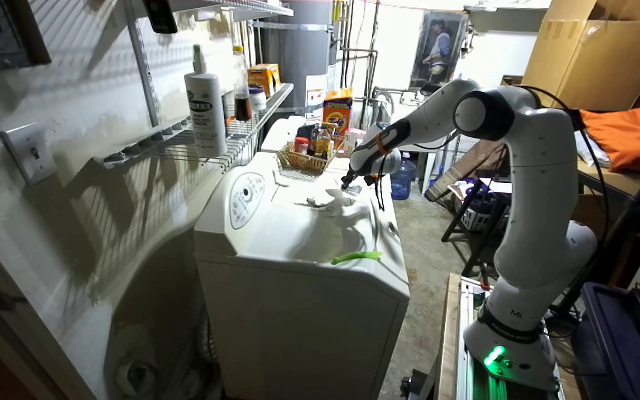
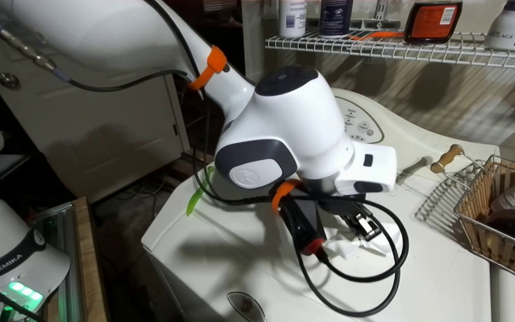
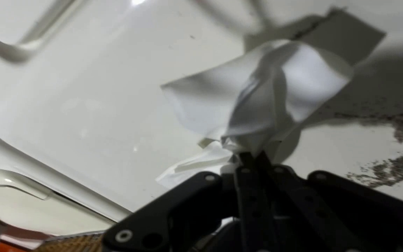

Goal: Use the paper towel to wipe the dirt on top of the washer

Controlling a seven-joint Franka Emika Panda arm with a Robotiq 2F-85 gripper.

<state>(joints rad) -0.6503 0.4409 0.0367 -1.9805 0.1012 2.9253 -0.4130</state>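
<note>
The white washer [image 1: 298, 316] stands before the arm; its top also shows in an exterior view [image 2: 329, 286]. Dark crumbly dirt lies on the top, at the right in the wrist view [image 3: 402, 157] and as a small patch in an exterior view [image 1: 315, 203]. My gripper [image 3: 254, 157] is shut on a crumpled white paper towel [image 3: 205, 98], which fans out beyond the fingertips. The towel's shadow falls apart from it on the lid, so part of it hangs above. The gripper [image 1: 348, 180] and towel [image 2: 344, 248] are over the lid, beside the dirt.
A wire basket [image 1: 306, 162] with bottles stands at the washer's end; it also shows in an exterior view [image 2: 474, 219]. A green strip [image 1: 356, 256] lies on the near edge. A wire shelf [image 2: 396, 50] with bottles runs above the control panel [image 1: 246, 200]. Cables loop below the wrist.
</note>
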